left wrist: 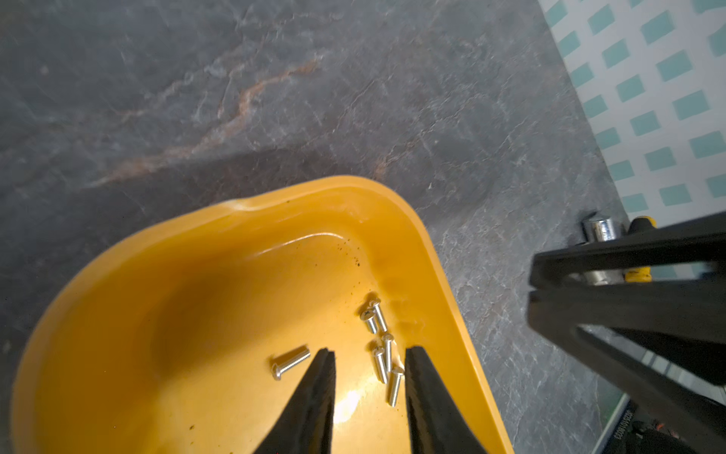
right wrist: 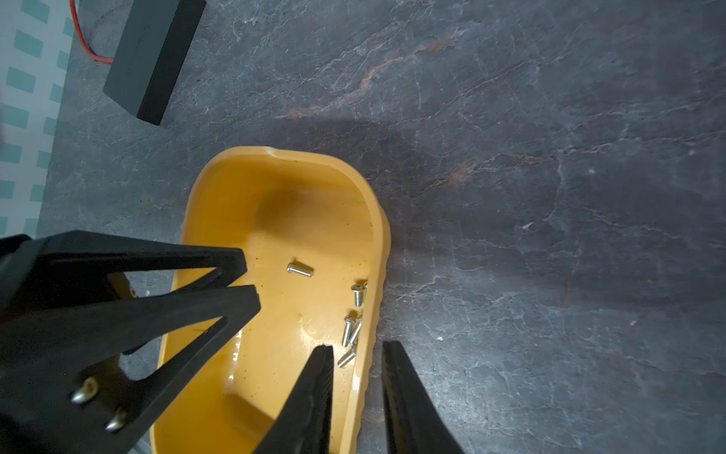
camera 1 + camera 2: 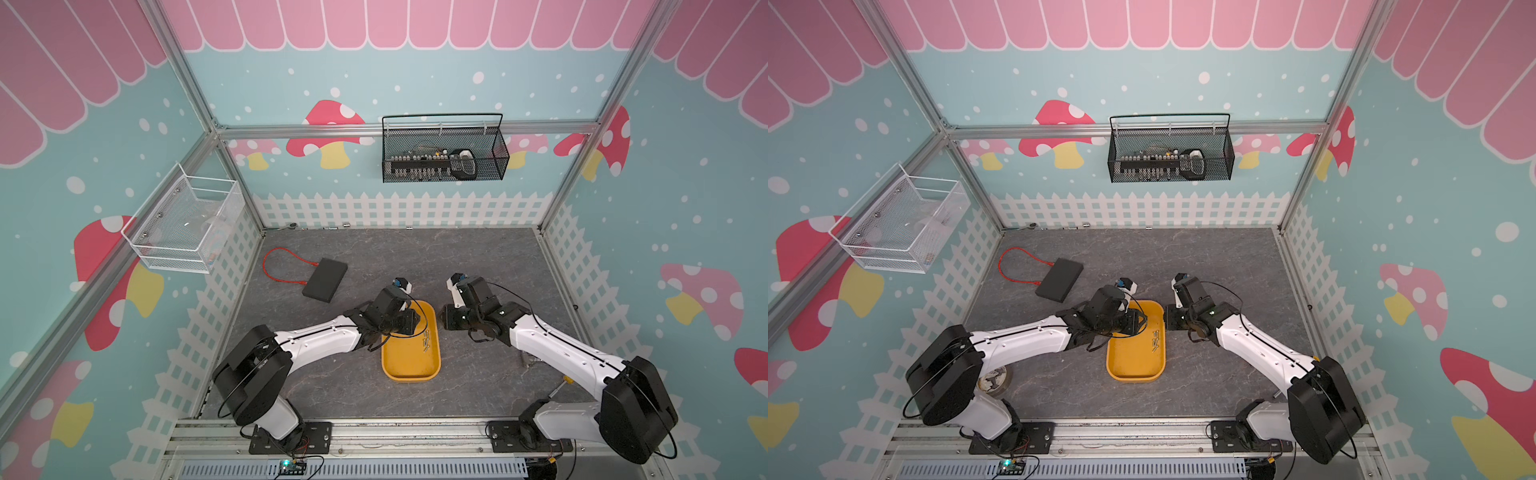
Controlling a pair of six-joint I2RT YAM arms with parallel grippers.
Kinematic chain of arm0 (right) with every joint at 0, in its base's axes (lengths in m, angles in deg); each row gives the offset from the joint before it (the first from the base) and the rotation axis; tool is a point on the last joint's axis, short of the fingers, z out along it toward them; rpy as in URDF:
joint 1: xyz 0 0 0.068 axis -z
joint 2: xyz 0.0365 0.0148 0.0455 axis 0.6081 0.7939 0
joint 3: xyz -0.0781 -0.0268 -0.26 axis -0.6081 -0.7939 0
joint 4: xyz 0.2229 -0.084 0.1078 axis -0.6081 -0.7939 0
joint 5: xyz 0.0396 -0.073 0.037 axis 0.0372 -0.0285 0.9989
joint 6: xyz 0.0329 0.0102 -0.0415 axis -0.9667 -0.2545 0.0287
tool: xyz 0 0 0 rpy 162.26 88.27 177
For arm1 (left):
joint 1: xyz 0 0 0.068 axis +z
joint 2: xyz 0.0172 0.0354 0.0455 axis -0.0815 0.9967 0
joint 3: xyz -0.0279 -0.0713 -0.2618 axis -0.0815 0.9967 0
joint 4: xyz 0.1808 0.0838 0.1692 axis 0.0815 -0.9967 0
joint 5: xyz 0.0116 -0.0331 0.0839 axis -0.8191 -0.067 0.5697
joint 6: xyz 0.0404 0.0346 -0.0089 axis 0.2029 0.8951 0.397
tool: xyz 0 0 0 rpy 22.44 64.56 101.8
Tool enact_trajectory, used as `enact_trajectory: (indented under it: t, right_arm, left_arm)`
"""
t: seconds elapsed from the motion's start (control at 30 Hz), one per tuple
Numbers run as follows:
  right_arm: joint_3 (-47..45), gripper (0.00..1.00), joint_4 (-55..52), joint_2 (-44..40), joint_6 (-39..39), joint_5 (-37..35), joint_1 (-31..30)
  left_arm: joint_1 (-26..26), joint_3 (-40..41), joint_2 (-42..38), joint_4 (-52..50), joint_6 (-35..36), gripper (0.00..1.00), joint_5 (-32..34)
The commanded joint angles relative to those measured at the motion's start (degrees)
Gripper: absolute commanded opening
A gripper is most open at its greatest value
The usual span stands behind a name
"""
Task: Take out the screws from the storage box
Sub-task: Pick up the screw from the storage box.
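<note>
**Left wall.** A white mesh basket (image 3: pixel 183 224) hangs on the frame.

**Table, left part.** On the table (image 3: pixel 415 257), a red cable (image 3: pixel 274 266) loops beside a flat black box (image 3: pixel 325 279), with one end at the box's edge.

**Centre.**
- The storage box (image 3: pixel 411 378) stands upright on the table between my two arms. Its long sides run away from my bases.
- I count six of the screws (image 1: pixel 381 353) in the left wrist view, all on the box floor.
- Five lie clustered along the wall on my right arm's side (image 3: pixel 426 340). One lies alone nearer the middle (image 2: pixel 300 269).

**Left claw.**
- My left claw (image 1: pixel 369 353) is above the storage box.
- The jaws stand narrowly apart and grip nothing.
- The nearest screws of the cluster lie on the box floor, well below my fingers (image 1: pixel 322 377). The lone screw lies well below them too.

**Right claw.**
- My right claw (image 2: pixel 357 346) hangs just beside the box's long wall on my right arm's side.
- The jaws show a narrow gap and hold nothing.
- The left wrist view shows it clear of the rim.
- I cannot tell whether the tips touch the table.

**Back wall, right of centre.** A black mesh basket (image 3: pixel 444 153) holds a row of small items. Any lettering there is too small to read.

**Writing.** The only writing is a label (image 1: pixel 624 428) of white print on a dark part in the left wrist view. It is inverted and too blurred to read.
</note>
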Motion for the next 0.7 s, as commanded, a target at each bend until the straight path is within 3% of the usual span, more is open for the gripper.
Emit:
enact_trajectory:
  t: [0.0, 0.23, 0.47, 0.67]
  right_arm:
    - [1.8, 0.27, -0.3, -1.8, 2.4, -2.1, 1.8]
    - [3.0, 0.26, -0.1, -2.9, 3.1, -1.7, 3.6]
    - [3.1, 0.26, -0.2, -4.9, 3.1, -1.7, 3.9]
    - [2.8, 0.26, -0.4, -6.8, 2.5, -2.2, 4.2]
  left_arm:
    - [-1.4, -3.7, 3.1, -3.2, -0.2, 0.30, -1.3]
    - [-3.2, -9.4, 9.3, -7.0, 1.5, 0.33, -0.7]
    - [-3.6, -12.1, 12.5, -9.5, 1.9, 0.23, -0.7]
    - [-4.0, -13.6, 14.4, -11.8, 2.8, 0.24, -1.2]
